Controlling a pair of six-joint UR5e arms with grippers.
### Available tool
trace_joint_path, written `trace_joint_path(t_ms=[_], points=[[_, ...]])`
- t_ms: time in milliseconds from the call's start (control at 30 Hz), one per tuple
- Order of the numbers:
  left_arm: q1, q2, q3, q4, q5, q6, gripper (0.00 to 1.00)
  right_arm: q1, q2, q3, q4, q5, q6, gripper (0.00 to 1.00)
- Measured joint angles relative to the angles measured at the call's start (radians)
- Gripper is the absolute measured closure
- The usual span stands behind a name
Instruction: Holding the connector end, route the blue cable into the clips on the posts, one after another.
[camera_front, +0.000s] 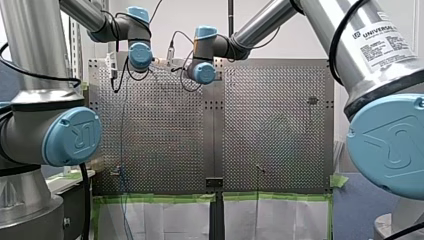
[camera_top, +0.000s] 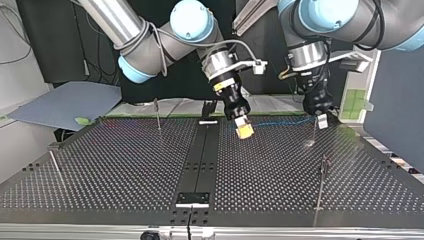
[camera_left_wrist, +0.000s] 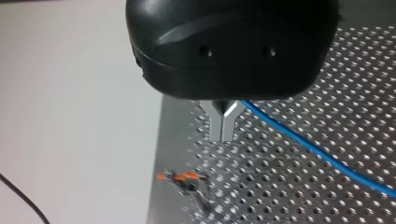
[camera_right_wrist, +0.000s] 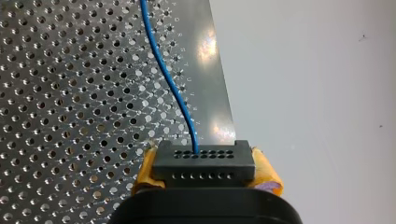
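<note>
A perforated metal table is seen in the top view, split down the middle by a smooth dark strip. Four thin posts are counted on it. The nearest post is topped by a small dark clip. Farther back, above the table's far middle, a black rectangular connector pierced by rows of small holes is pinched between the yellow pads of the right claw. A thin, smooth blue cable is led from it across to the left claw. That claw's two metal fingers are pressed together in a Y shape, and whether the cable is caught there cannot be told. A blurred orange clip is seen just ahead of that claw.
</note>
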Motion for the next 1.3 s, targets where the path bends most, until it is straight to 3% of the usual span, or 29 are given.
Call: trace_joint_path(t_ms=[300, 733, 1133, 1300], points=[[0.044, 0.009, 0.042, -0.030, 0.028, -0.019, 1.00, -0.002, 0.043, -0.055, 0.037, 0.007, 0.002, 1.00], [0.150, -0.034, 0.067, -0.030, 0.137, -0.004, 1.00, -0.024, 0.062, -0.116, 0.069, 0.001, 0.010, 1.00], [0.170, -0.093, 0.128, -0.035, 0.235, 0.003, 1.00, -0.030, 0.091, -0.155, 0.084, -0.011, 0.010, 1.00], [0.177, -0.103, 0.147, -0.039, 0.251, -0.001, 1.00, -0.029, 0.107, -0.183, 0.098, -0.012, 0.010, 1.00]])
